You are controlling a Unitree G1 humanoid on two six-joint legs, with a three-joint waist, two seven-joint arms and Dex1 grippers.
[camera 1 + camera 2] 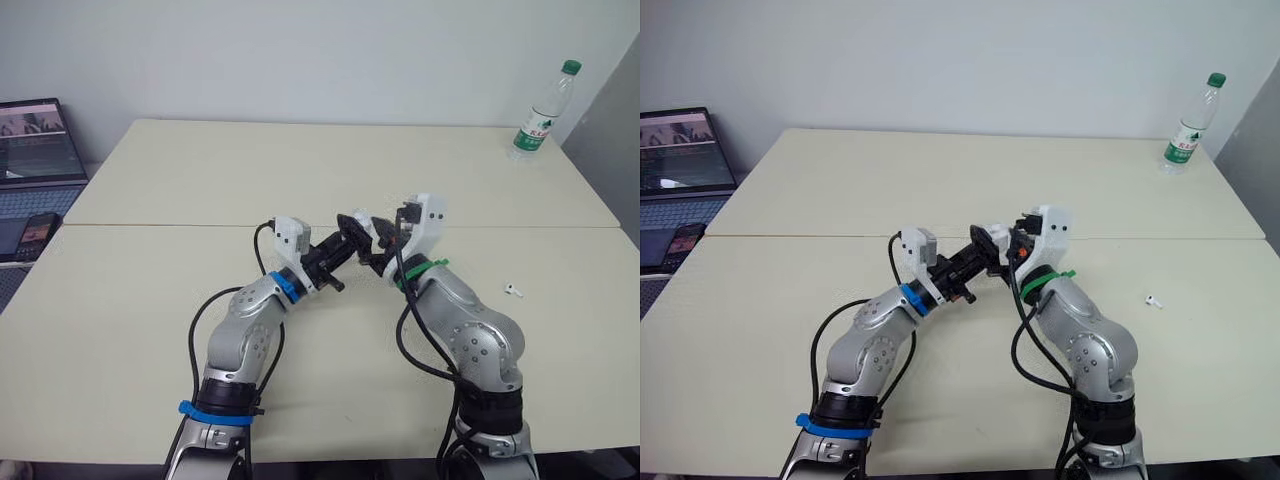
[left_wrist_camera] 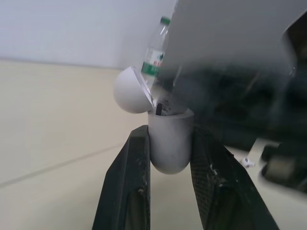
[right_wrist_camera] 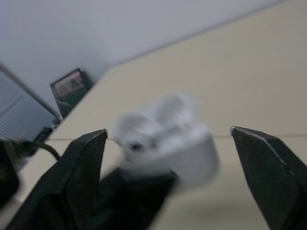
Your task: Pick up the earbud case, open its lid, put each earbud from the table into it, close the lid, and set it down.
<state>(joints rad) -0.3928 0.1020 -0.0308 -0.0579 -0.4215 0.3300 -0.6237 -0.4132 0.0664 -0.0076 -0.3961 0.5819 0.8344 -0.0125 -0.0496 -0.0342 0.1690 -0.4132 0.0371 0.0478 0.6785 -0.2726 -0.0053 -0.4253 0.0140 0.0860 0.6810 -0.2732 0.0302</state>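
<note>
- The small white glossy plastic earbud case [image 2: 170, 148] is held in the air over the middle of the pale cream table [image 1: 300, 170]. It sits between the two arms, just nearer than the seam where the two tabletops meet.
- The left gripper [image 2: 169, 132] has its two black fingers clamped on opposite sides of the case's lower body. The case stands upright, with its rounded bottom poking out below the fingers.
- The case's domed lid [image 2: 132, 91] is swung open on its hinge and tipped back to one side. Something dark shows at the mouth, but I cannot tell whether an earbud is already seated there.
- The right gripper [image 3: 169, 132] faces the case from close by with its fingers spread wide on either side of it, not gripping it.
- One tiny white earbud [image 1: 513, 290] lies on the table well to the right of the arms.
- Handling, as I judge it: the case is light and stiff, but it is smooth and rounded, so it could slip or twist in a pinch. The safest hold is on the broad sides of the body below the lid seam, leaving the hinge and mouth free.
- The earbud looks very light and easy to flick away, so it probably needs a gentle pinch across its stem.
- The clear plastic bottle with a green cap [image 1: 541, 112] at the far right corner is out of the way.
</note>
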